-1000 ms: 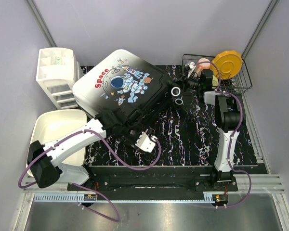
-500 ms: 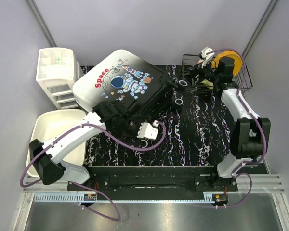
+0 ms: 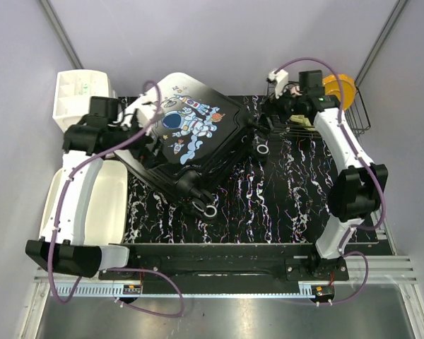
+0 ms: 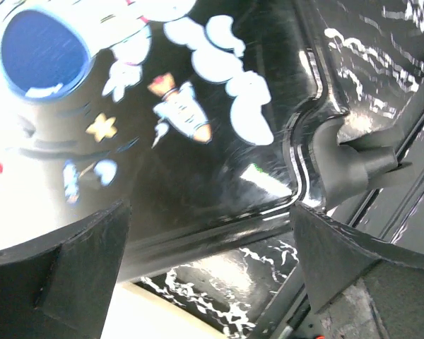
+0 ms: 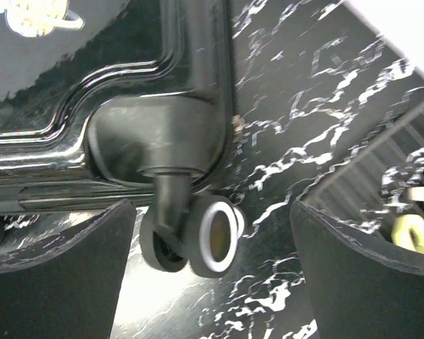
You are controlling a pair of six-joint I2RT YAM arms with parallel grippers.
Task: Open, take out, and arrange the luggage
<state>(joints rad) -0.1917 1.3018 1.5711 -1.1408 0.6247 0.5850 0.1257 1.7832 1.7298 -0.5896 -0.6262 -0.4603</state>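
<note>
The luggage (image 3: 191,134) lies slantwise on the marbled mat, astronaut print up and shell closed, with black wheels at its near and right corners. My left gripper (image 3: 147,126) hovers open over its left edge. In the left wrist view the printed shell (image 4: 198,106) fills the top, and nothing sits inside the left gripper (image 4: 208,268). My right gripper (image 3: 272,119) hangs open by the right corner. In the right wrist view a white-rimmed wheel (image 5: 215,233) shows just above the right gripper (image 5: 212,275), untouched by the fingers (image 5: 63,282).
A white tub (image 3: 106,205) sits left of the mat, with a white drawer unit (image 3: 78,88) behind it. A wire basket (image 3: 353,116) holding an orange plate (image 3: 339,88) stands at the back right, close behind the right arm. The mat (image 3: 290,191) spreads right of the suitcase.
The left arm swung from the suitcase's near side to its back left edge and opened. The right arm rose by the wheel corner and opened.
</note>
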